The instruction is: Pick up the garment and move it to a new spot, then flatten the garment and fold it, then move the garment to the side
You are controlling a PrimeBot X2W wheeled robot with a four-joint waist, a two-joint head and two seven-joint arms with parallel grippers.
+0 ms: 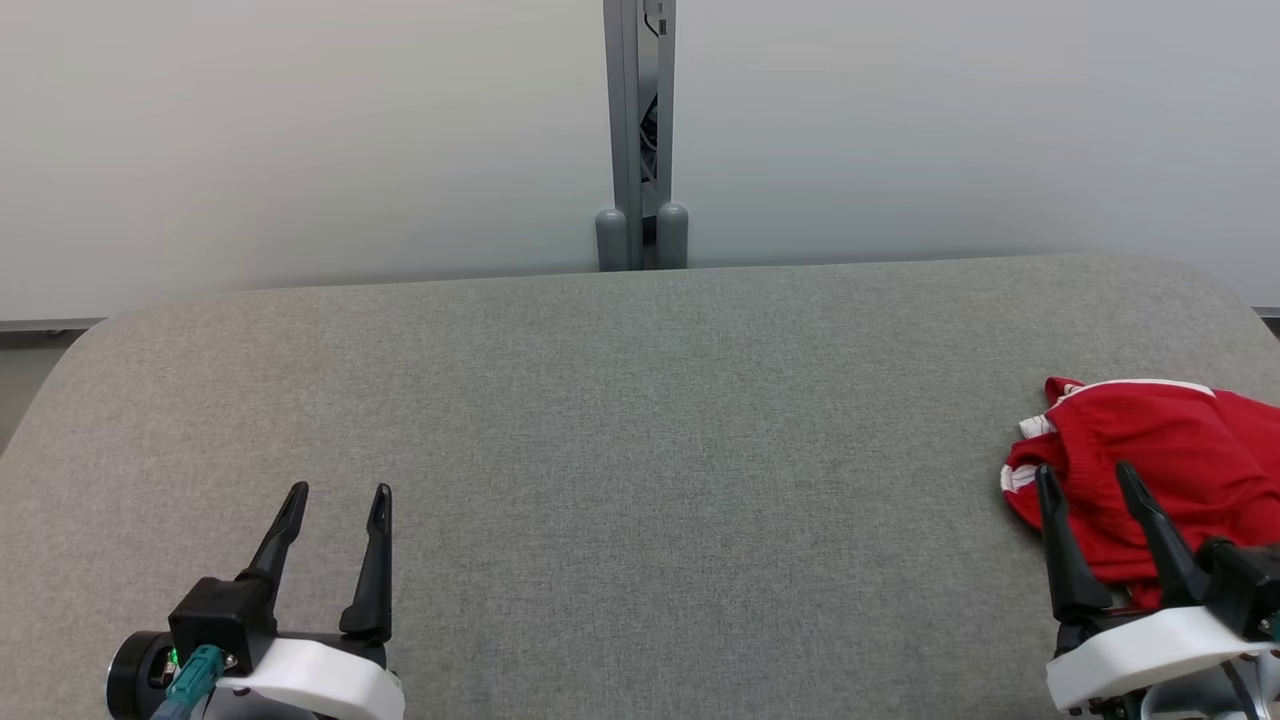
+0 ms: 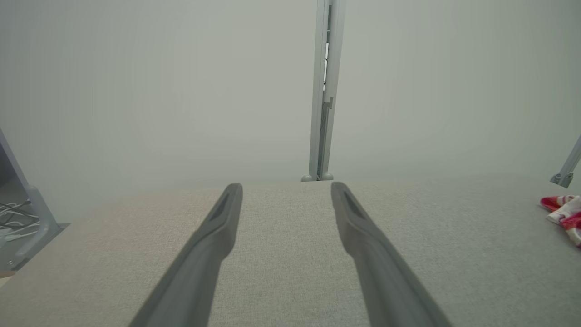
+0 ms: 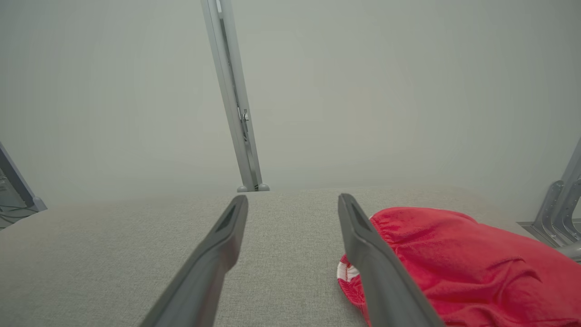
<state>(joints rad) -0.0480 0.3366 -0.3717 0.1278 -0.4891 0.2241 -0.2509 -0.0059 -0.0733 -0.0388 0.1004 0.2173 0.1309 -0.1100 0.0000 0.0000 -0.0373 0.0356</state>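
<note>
The garment (image 1: pixel 1170 450) is red with white trim, bunched in a heap at the right edge of the grey table (image 1: pixel 640 400). My right gripper (image 1: pixel 1088 478) hovers open at the heap's near left side, its fingers apart with nothing between them. In the right wrist view the garment (image 3: pixel 463 263) lies just right of the right finger (image 3: pixel 376 268), with bare table in the gap. My left gripper (image 1: pixel 337 498) stands open at the lower left, far from the cloth. In the left wrist view a scrap of the garment (image 2: pixel 565 211) peeks in at the right edge.
A pale wall stands behind the table, with a grey upright post (image 1: pixel 640 140) at its middle. The table's rounded far corners drop off at left and right. Cables (image 2: pixel 13 222) and a grey frame leg lie beyond the left edge.
</note>
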